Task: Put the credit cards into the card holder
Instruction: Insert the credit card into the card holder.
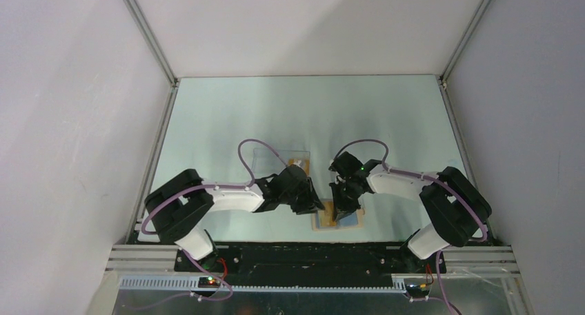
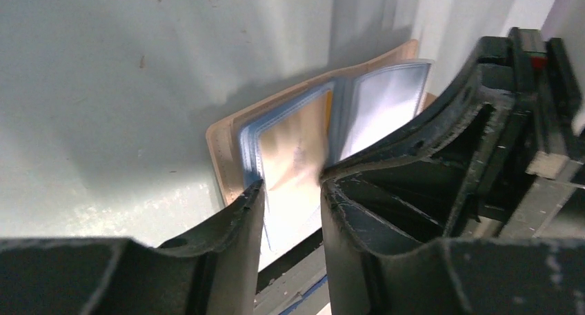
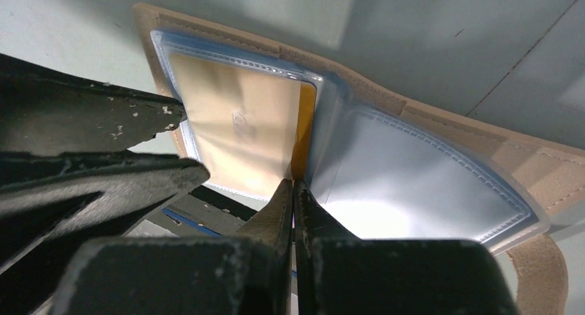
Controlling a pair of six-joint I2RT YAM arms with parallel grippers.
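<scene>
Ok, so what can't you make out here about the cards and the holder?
Top view: left pincer and right pincer cover most of the card holder.
Right wrist: the shut right pincer hides whether it pinches the credit card.
Left wrist: blur hides the card's print.

Card holder [image 3: 483, 146]: one. Credit cards [image 3: 234, 122]: two visible. Clear box [image 1: 276, 156]: one. Robot arms [image 1: 227, 198]: two.
</scene>
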